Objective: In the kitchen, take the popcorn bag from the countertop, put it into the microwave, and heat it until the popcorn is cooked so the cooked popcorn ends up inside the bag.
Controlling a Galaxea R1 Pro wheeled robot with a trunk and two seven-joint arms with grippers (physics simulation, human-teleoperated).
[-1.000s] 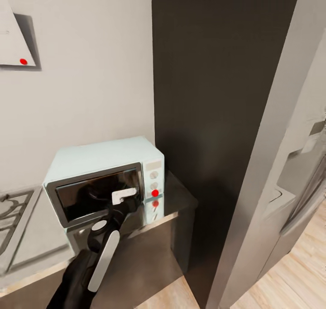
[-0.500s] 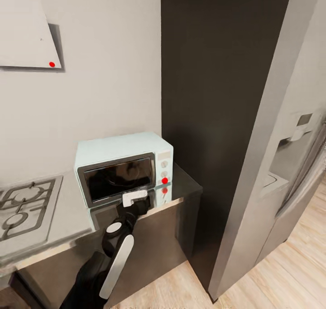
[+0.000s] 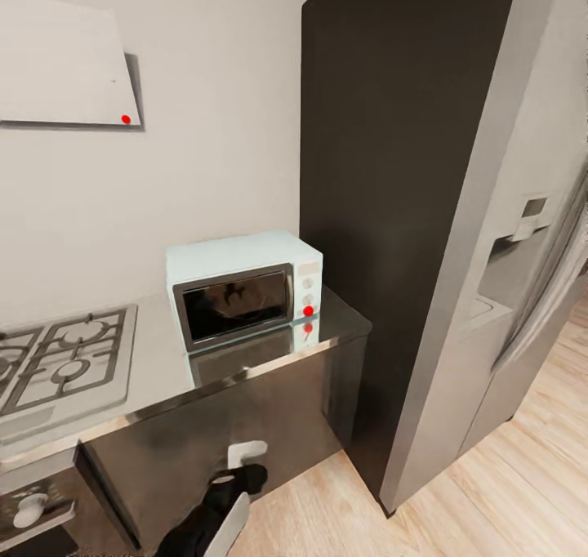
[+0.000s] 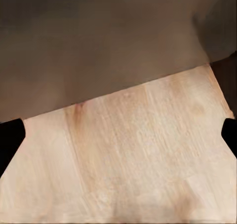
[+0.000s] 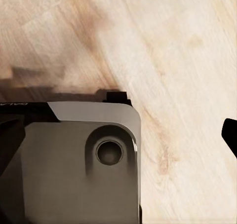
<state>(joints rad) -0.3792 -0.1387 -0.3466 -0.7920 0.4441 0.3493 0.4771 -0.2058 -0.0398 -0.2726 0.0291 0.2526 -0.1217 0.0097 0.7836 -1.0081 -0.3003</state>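
1. Nearest, at bottom centre of the head view, the left gripper (image 3: 245, 459) is being carried low in front of the dark cabinet front (image 3: 229, 434), w/ wood floor (image 3: 457, 508) beside it. Nothing is being held by it as far as can be judged; how wide the jaws are standing can't be told.
2. In the left wrist view, only dark tips are being glimpsed at both side edges, w/ floor boards (image 4: 128, 155) and cabinet base between; no object is being shown there.
3. In the right wrist view, a grey part of the robot's own base (image 5: 74, 165) is being looked at over the floor; the right gripper's opening can't be told either.
4. Farther, mid-frame, the countertop (image 3: 163, 361) is being shown w/ the gas hob (image 3: 65, 361) at left.
5. Centre, the microwave (image 3: 245, 287) is being shown w/ door closed and a red marker dot on its panel.
6. The popcorn bag isn't being picked out on the visible worktop; whether it's inside can't be told through the dark glass.
7. Judgement: heating is prob. being run, w/ cooked result left to be confirmed.
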